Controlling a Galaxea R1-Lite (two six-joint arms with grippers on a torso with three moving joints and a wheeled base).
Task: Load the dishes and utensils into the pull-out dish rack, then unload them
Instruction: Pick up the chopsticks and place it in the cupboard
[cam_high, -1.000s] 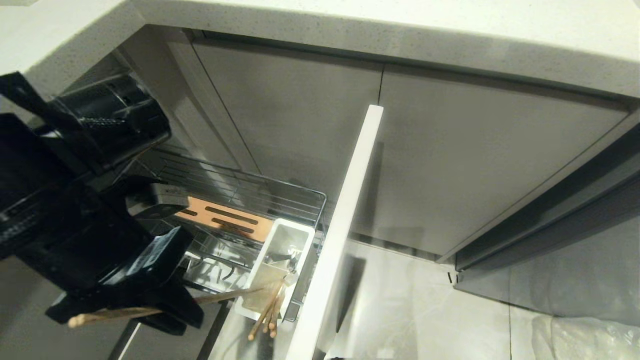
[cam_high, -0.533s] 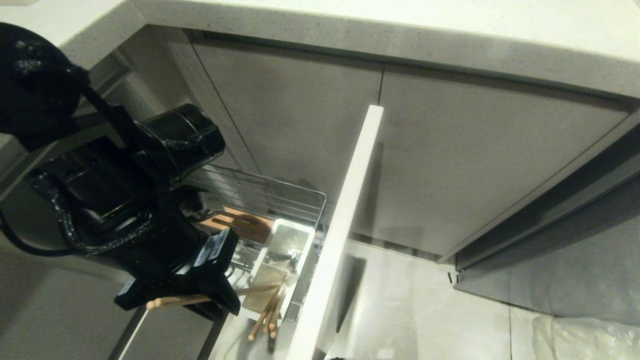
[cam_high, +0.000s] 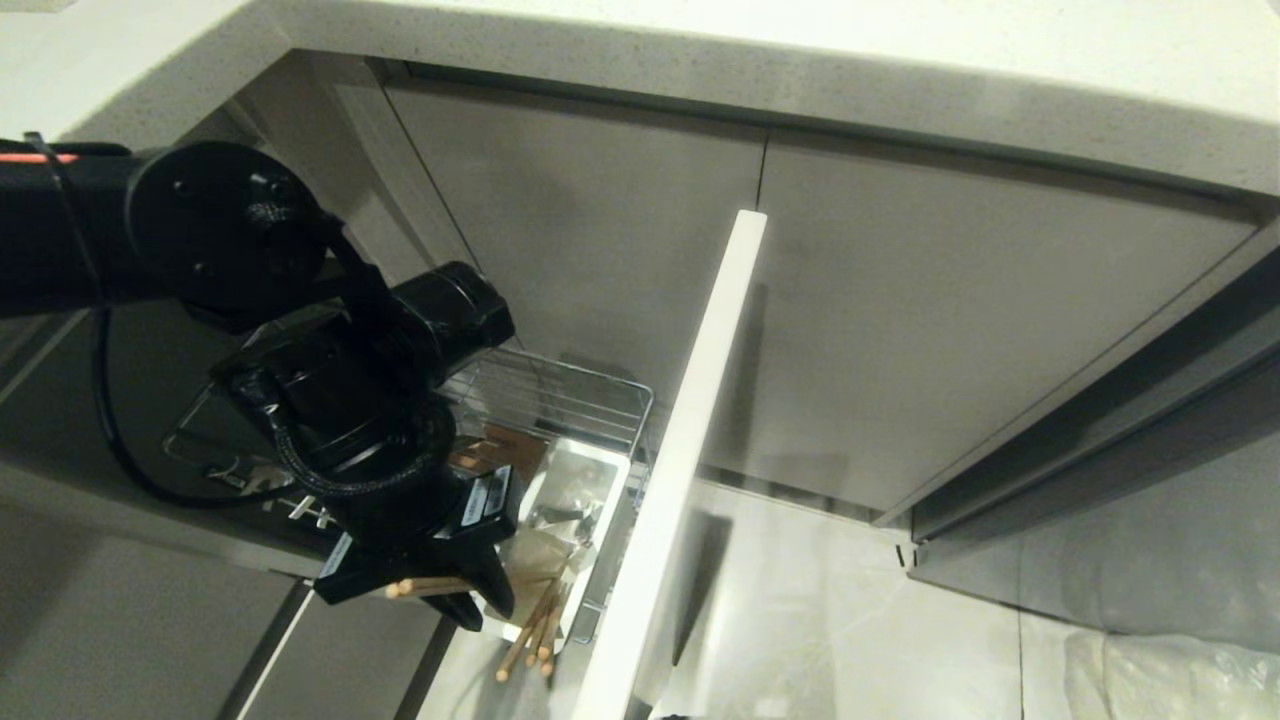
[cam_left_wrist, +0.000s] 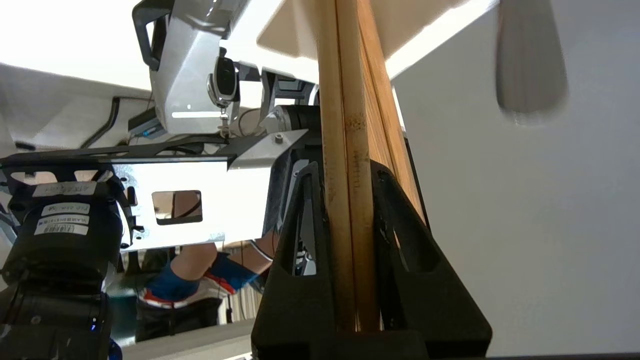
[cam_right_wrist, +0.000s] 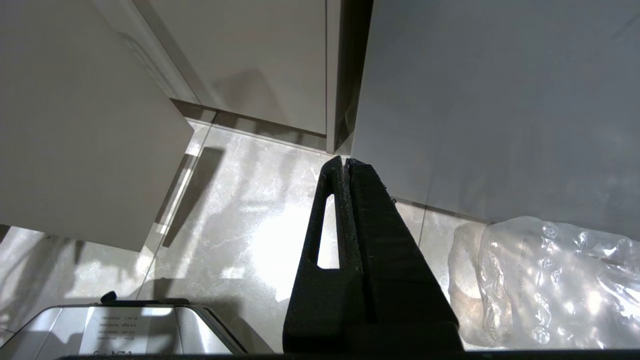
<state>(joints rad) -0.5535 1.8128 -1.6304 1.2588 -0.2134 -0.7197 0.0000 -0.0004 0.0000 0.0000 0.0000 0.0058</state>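
Two thin light-wood chopsticks (cam_left_wrist: 350, 165) were clamped between the black fingers (cam_left_wrist: 425, 280) of the left gripper (cam_high: 440, 590), the jaws drawn nearly together with only the sticks' thickness between them, as the left wrist view showed plainly. In the head view the butt ends of the pair stuck out toward nine o'clock from the gripper, while the tips pointed toward three o'clock into the white rectangular utensil caddy (cam_high: 600, 480). Over the last second the gripper had travelled from the frame's eight o'clock edge in toward the caddy, so that less of the chopsticks showed outside it; by my reading, that meant the load step for them was close to done, with release not yet made. Several other light-wood sticks (cam_high: 530, 640) already leaned out of the caddy at four o'clock of the gripper. The caddy sat in the chrome wire pull-out dish rack (cam_high: 590, 385), just beside its flat pale-grey front panel (cam_high: 690, 440) at three o'clock, and the slotted wooden strip (cam_high: 505, 450) lay at twelve o'clock of the gripper, mostly hidden by the arm. The right gripper (cam_right_wrist: 347, 165) hung parked over the marble-look floor (cam_right_wrist: 240, 200), its fingers pressed together on nothing.
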